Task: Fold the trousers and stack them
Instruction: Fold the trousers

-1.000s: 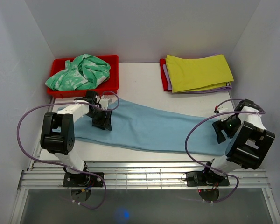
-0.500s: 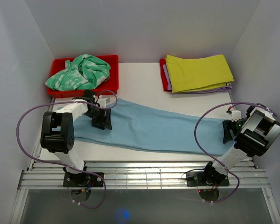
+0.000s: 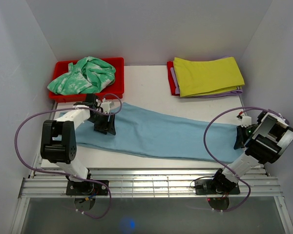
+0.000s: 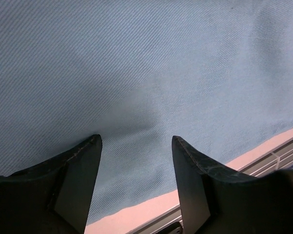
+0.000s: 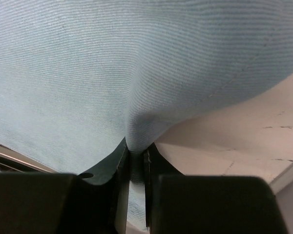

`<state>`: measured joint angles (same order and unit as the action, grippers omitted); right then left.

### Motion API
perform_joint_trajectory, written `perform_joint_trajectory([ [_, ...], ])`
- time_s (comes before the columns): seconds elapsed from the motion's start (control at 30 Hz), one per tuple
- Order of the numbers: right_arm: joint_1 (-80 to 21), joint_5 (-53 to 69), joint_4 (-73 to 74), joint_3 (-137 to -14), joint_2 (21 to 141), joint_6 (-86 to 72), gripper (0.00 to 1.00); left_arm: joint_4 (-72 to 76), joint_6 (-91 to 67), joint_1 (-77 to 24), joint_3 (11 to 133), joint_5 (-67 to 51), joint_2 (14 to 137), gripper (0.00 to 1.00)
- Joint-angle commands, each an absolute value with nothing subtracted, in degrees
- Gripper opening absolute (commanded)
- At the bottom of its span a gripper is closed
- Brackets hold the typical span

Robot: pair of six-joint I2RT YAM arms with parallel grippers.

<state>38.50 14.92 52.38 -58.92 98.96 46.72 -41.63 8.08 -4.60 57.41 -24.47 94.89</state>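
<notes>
Tabletop: white, walled on three sides, with a slatted rail along the near edge.

Trousers: light sky-blue. They lie spread in one long band slanting across the tabletop, from the left side just in front of the red bin to the near right corner. The cloth lies mostly flat. In the left wrist view its near hem runs just beside the rail.

Red bin, far left: holds a crumpled mint-green-and-white garment, which is heaped above the rim and fills most of the bin.

Red tray, far right: only its left edge shows. It carries a folded yellow-green cloth on top of a lavender layer, of which only the margins are visible.

Left end effector: over the left end of the trousers, well inside the cloth edge. The wrist view shows the fingers spread apart with bare cloth between them. Whether the tips touch the cloth cannot be confirmed.

Right end effector: at the right end of the trousers. In the wrist view the end effector is closed, with a raised pinch of the blue cloth clamped between its fingers.
</notes>
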Motion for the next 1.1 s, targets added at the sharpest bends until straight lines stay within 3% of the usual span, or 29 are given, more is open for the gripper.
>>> perform_joint_trajectory([
  [0.0,38.4,14.4,54.1,-63.5,96.9,48.1,0.08,-41.3,9.8,-4.3,57.0,-24.4,89.5,0.70],
  [0.23,41.6,8.3,58.8,-75.5,97.9,55.9,0.08,-43.9,12.5,-3.2,59.7,-19.0,84.6,0.76],
  [0.4,39.3,17.6,69.7,-81.3,97.3,56.5,0.08,-44.9,17.4,-1.4,58.2,-17.5,84.3,0.77],
  [0.7,13.7,35.3,69.3,-79.1,87.5,42.5,0.08,-43.3,21.6,-1.4,53.1,-17.3,86.7,0.77],
  [0.83,5.1,44.0,58.9,-75.3,86.5,34.0,0.08,-43.2,21.0,-1.4,53.5,-18.5,87.4,0.77],
  [1.07,-10.7,47.2,36.5,-66.0,86.6,16.9,0.08,-43.1,20.3,-1.4,53.2,-18.6,88.0,0.80],
])
